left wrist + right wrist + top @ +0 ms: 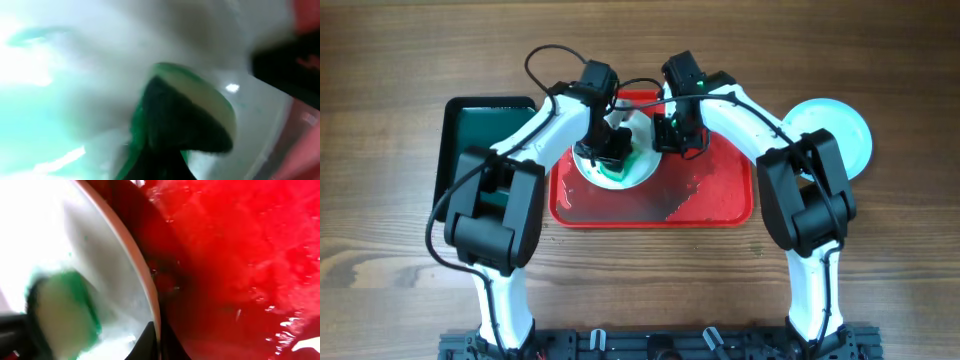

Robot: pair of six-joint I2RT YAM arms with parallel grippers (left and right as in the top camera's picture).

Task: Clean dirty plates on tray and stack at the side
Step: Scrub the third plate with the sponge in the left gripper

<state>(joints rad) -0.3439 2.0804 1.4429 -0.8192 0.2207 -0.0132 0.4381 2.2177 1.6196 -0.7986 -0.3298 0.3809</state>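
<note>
A white plate with a green smear lies on the left half of the wet red tray. My left gripper is shut on a green and cream sponge and presses it onto the plate. My right gripper is shut on the plate's right rim. In the right wrist view its fingers pinch the rim of the plate, with the sponge at the left and the tray at the right. Another white, teal-rimmed plate sits on the table to the right of the tray.
A smaller dark green tray stands left of the red tray, partly under my left arm. Water pools on the red tray's right half. Bare wooden table lies in front of and behind the trays.
</note>
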